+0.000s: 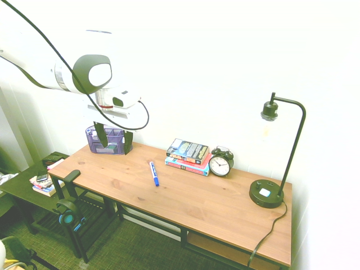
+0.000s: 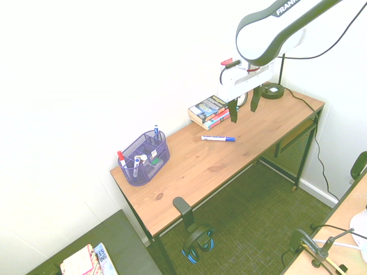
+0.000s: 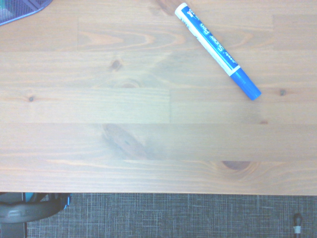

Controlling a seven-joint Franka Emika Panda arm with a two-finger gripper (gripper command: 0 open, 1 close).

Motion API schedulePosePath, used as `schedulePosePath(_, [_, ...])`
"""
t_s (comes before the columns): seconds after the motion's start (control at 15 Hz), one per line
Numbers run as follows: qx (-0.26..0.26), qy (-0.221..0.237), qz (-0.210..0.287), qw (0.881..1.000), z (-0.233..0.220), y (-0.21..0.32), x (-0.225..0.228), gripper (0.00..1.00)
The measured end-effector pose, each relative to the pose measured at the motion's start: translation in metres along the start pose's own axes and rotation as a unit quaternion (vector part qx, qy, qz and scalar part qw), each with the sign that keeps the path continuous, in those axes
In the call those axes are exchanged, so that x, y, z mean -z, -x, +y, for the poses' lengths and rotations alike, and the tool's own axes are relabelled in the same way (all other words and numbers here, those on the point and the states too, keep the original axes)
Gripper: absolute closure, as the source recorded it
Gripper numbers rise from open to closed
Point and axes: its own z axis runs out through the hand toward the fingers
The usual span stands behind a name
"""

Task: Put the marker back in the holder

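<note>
Blue marker (image 3: 218,51) on desk (image 2: 209,172), below & apart from end effector (image 2: 245,110), jaws wide.

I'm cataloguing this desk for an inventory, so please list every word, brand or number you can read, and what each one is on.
"Super Pen": on the blue marker, with smaller print beside it too small to read for certain.
"FRANK", cut off at the picture's edge: on the robot arm.
"ES" and "ING", partly covered: on the bluish book.
Too small or blurred to read: the stacked books and the clock face.
</note>
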Motion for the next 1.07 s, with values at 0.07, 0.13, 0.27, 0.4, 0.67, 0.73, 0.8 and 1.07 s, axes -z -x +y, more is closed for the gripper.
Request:
schedulePosePath(0.07, [0.000, 0.000, 0.000, 1.000, 0.000, 0.000, 0.000, 0.00])
schedulePosePath(0.13, [0.002, 0.002, 0.002, 1.000, 0.000, -0.001, -0.002, 0.00])
schedulePosePath(0.27, [0.016, 0.005, 0.020, 1.000, 0.001, -0.011, -0.010, 0.00])
schedulePosePath(0.4, [0.043, -0.007, 0.033, 0.999, 0.004, -0.028, -0.022, 0.00])
schedulePosePath(0.67, [0.061, -0.028, 0.010, 0.998, 0.012, -0.052, -0.071, 0.00])
schedulePosePath(0.73, [0.064, -0.034, 0.002, 0.997, 0.011, -0.055, -0.084, 0.00])
schedulePosePath(0.8, [0.072, -0.041, -0.003, 0.997, 0.009, -0.059, -0.095, 0.00])
schedulePosePath(1.07, [0.122, -0.066, 0.007, 0.990, -0.003, -0.073, -0.126, 0.00])
